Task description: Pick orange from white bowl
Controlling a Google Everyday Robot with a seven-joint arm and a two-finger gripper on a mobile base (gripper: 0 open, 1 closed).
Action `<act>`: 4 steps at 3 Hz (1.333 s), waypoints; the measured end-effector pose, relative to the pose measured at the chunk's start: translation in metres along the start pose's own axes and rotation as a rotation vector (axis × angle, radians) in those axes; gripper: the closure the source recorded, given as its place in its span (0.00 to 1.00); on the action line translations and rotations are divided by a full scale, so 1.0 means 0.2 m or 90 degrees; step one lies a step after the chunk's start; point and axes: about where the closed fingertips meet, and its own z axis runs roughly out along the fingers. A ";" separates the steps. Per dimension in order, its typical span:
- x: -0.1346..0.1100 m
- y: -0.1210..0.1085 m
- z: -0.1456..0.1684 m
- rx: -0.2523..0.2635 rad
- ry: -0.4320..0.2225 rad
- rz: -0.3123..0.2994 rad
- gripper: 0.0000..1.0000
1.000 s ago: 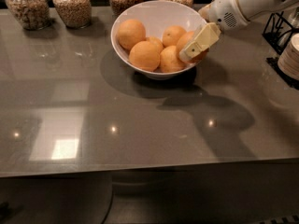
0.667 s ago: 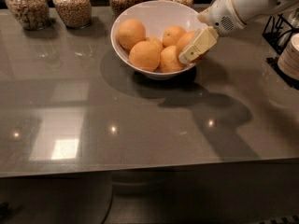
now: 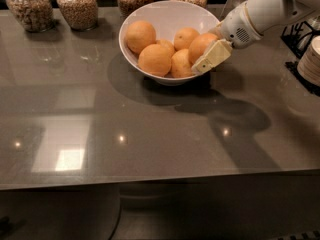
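Note:
The white bowl (image 3: 150, 19) stands at the back middle of the grey table and holds six oranges. The orange (image 3: 201, 45), deep reddish-orange, lies at the bowl's right side. A paler big orange (image 3: 140, 35) lies at the left and another big one (image 3: 155, 60) at the front. My gripper (image 3: 212, 58) reaches in from the right over the bowl's right rim. Its cream tip lies against the front right of the orange and hides part of it.
Several glass jars of grains (image 3: 77, 5) stand along the back edge behind the bowl. A black rack (image 3: 300, 36) and a stack of pale plates (image 3: 311, 59) are at the right edge. The white arm (image 3: 265, 9) crosses above the table's back right.
The gripper tip has sunk a little lower at the bowl's right side, closer around the deep orange. The oranges and bowl have not visibly moved.

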 end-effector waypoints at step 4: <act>-0.03 0.11 -0.23 0.009 -0.038 -0.027 1.00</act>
